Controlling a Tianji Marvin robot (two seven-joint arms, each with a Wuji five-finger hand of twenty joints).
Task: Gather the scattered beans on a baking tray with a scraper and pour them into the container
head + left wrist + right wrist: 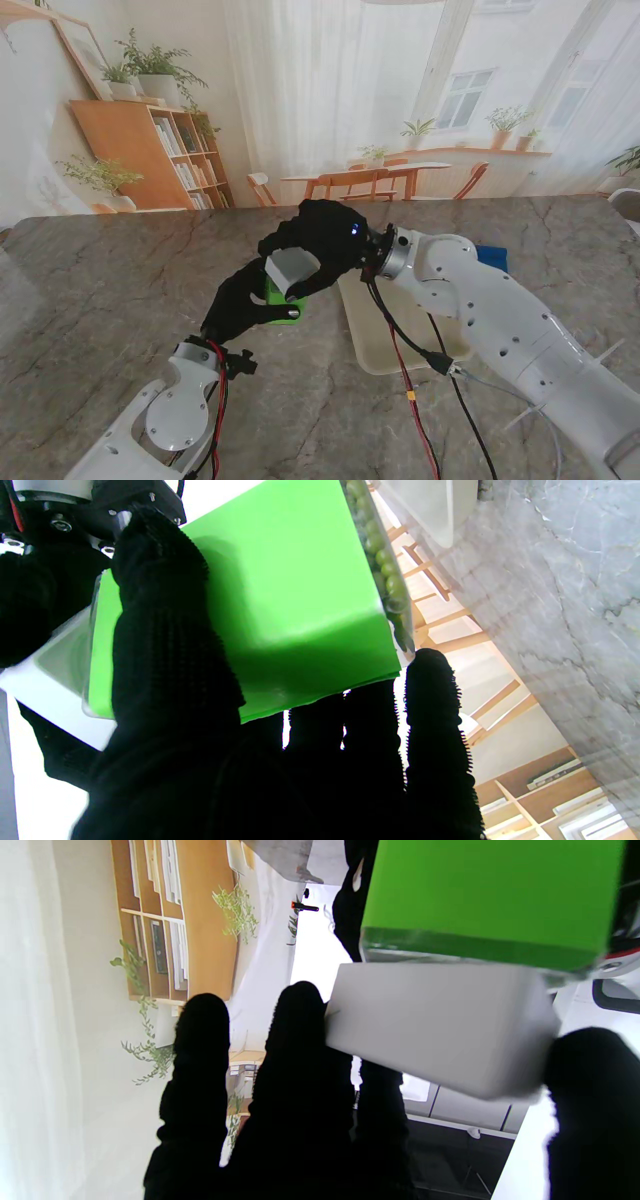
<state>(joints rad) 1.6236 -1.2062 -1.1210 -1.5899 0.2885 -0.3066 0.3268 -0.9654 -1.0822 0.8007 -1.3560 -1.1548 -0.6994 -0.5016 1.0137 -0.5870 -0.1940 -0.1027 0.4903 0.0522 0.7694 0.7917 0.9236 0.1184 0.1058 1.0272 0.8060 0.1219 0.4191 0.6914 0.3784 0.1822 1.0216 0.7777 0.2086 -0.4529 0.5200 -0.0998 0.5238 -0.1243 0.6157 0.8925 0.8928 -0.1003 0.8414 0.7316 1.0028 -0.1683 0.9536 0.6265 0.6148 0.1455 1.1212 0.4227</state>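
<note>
Stand view: bright, even daylight; soft, weak shadows on the marble table (120, 300). Black-gloved hands render as near-featureless silhouettes. Slight bowing of the far table edge toward the frame corners.

Left wrist view: green container (300, 580) strongly lit, upper left overexposed to white; soft shadow band across its lower face. Background shelving blurred.

Right wrist view: window area blown out; white scraper (440, 1025) soft-edged, out of focus.

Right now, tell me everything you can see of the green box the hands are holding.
The green box looks like clear plastic with a bright green side panel. It is lifted off the table, tilted, gripped by the left hand, whose black-gloved fingers wrap its green face. Green beans lie along one clear edge inside. A white scraper, held by the right hand, sits right against its rim.
</note>
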